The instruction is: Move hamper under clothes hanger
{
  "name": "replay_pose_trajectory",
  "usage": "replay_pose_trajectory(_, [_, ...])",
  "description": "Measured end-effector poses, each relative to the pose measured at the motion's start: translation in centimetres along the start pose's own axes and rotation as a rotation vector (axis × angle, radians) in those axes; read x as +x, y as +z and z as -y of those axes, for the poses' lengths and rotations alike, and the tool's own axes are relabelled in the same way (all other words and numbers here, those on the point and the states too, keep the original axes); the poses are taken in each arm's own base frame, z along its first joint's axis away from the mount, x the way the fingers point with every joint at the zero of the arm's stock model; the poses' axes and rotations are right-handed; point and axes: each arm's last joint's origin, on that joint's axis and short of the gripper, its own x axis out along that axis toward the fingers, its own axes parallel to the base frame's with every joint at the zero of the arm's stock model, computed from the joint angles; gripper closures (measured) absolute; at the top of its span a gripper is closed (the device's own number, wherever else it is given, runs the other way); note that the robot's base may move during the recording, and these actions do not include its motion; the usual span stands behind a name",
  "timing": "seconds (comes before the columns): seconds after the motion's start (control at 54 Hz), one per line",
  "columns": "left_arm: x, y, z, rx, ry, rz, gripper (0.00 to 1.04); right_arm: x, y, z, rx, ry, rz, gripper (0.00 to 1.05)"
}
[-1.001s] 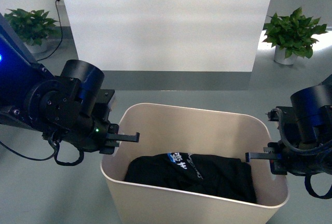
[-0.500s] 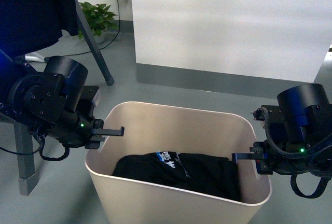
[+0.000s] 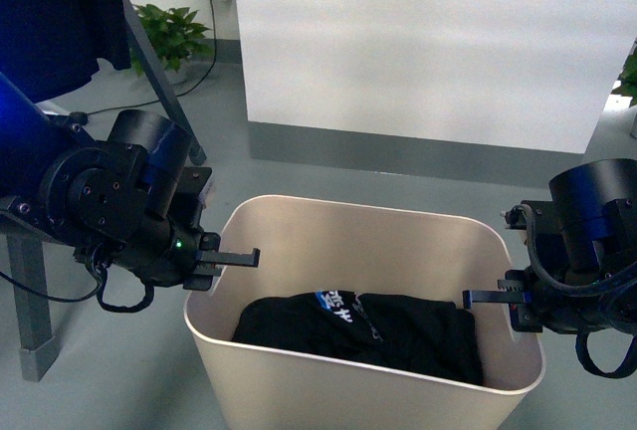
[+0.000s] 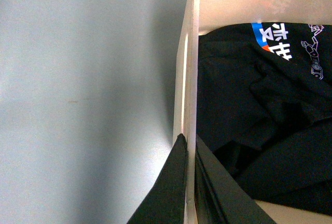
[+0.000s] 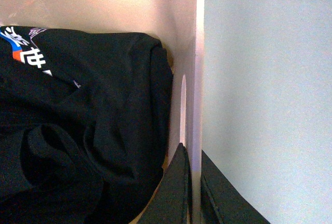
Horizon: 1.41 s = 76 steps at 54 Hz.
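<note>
In the front view, the hamper (image 3: 299,380) sits low in the middle, between the two arms. A black shirt (image 3: 398,335) with white and blue print lies inside it. The left gripper (image 3: 231,258) is clamped on the rim of the left short wall. The right gripper (image 3: 493,299) is clamped on the rim of the right short wall. The clothes hanger (image 3: 156,62) stands to the left of the hamper and further back, and a dark cloth (image 3: 50,22) hangs from it. The hamper is beside the hanger, not under it.

In the left wrist view, the left gripper (image 4: 188,146) has one finger on each side of the hamper (image 4: 191,53) wall, pressed tight. The shirt (image 4: 249,105) is inside and the grey floor (image 4: 78,105) is outside.

In the right wrist view, the right gripper (image 5: 192,156) pinches the hamper (image 5: 194,53) wall the same way, next to the shirt (image 5: 78,120).
</note>
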Motion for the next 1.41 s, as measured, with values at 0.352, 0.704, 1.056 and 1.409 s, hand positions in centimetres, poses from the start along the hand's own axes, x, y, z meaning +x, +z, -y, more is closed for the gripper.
replay_pose_trajectory(0.352, [0.0,0.0,0.0,0.0,-0.001,0.0,1.01,0.0,0.0,0.0,0.0,-0.002,0.0,1.02])
replay_pose_trajectory(0.704, [0.0,-0.3,0.1,-0.029,-0.059,0.079,1.01,0.0,0.0,0.0,0.0,-0.004,0.0,1.02])
replay_pose_trajectory(1.056, [0.5,-1.0,-0.1,-0.041,-0.06,0.141,1.01,0.4,-0.8,-0.2,0.105,0.077,0.003,1.02])
replay_pose_trajectory(1.409, [1.7,-3.0,0.1,-0.026,-0.039,0.035,1.01,1.1,-2.1,-0.1,0.09,0.069,-0.059,1.02])
